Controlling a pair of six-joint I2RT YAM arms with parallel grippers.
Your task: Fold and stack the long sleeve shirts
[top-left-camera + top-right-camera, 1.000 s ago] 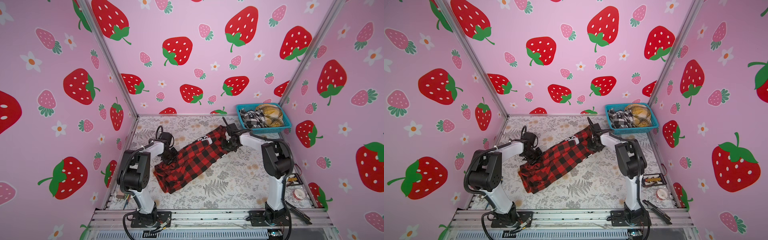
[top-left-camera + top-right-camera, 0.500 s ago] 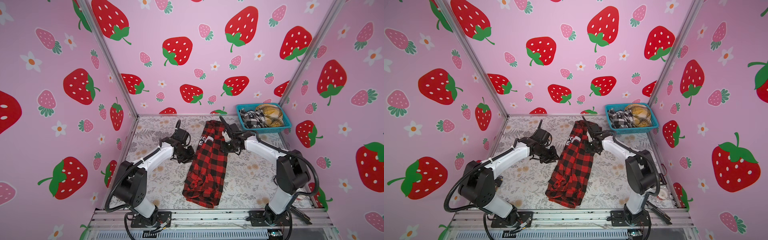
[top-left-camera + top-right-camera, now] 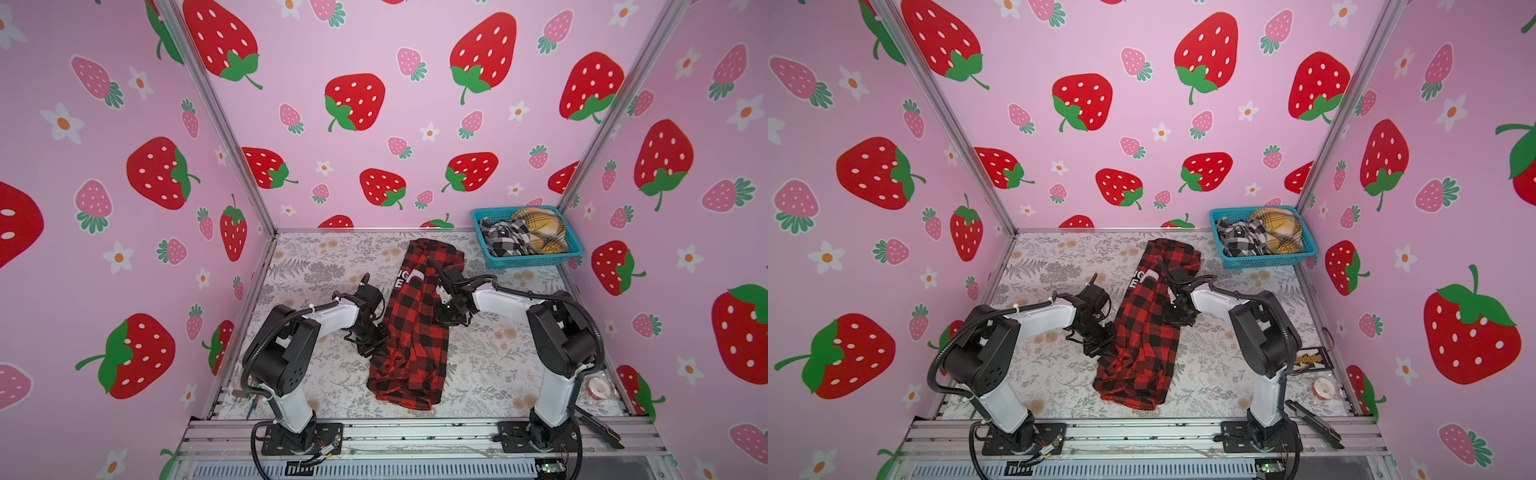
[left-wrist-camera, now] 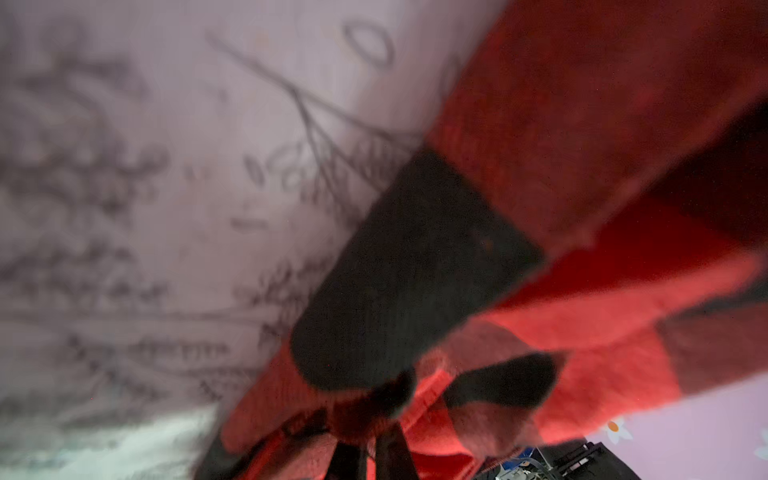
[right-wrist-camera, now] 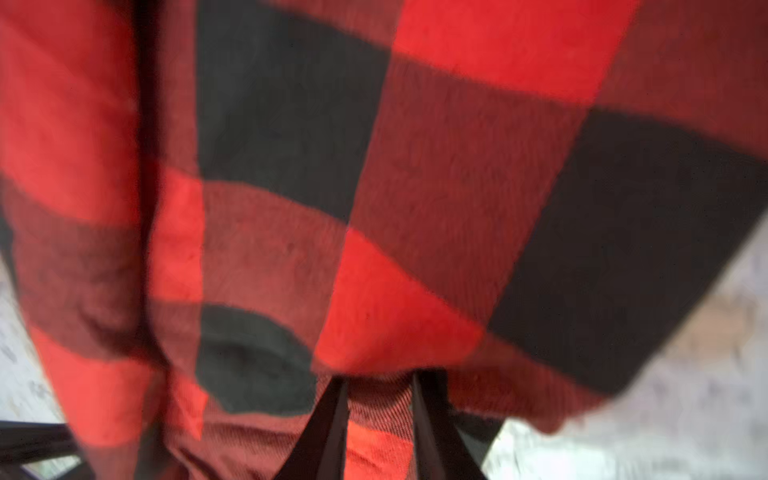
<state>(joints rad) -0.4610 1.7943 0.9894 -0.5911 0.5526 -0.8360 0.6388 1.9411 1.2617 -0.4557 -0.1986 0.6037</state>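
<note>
Two grippers engage one shirt [image 3: 415,328] [image 3: 1148,332], a red-and-black check garment gathered into a long, creased strip.

1. Shirt position. In both top views the shirt lies along the middle of the floral table [image 3: 316,266] [image 3: 1054,266]. One end is close to the back wall and the other is close to the front rail. White letters [image 3: 405,279] [image 3: 1140,279] on a black band show near the far end, partly folded under. The near end is bunched and wrinkled.

2. Left gripper [image 3: 376,343] [image 3: 1100,345]. It meets the shirt's left edge in the near half of the strip. In the left wrist view the left gripper [image 4: 365,432] has its fingers [image 4: 395,453] pressed almost together, with a wad of red-and-black cloth [image 4: 582,166] pinched at the tips. The view is blurred.

3. Right gripper [image 3: 446,311] [image 3: 1177,313]. It meets the shirt's right edge at about mid-length, farther from the front rail than the left gripper. In the right wrist view the right gripper [image 5: 378,390] has its fingers [image 5: 328,419] a little apart, with a fold of the shirt [image 5: 374,166] lying loose between them. The cloth fills most of that view.

4. Basket [image 3: 528,262] [image 3: 1262,262]. This blue basket stands at the table's back right corner, near the shirt's far end but apart from it. It holds a black-and-white plaid garment [image 3: 498,241] [image 3: 1239,241] and a yellow plaid garment [image 3: 540,232] [image 3: 1279,230], side by side and crumpled.
</note>
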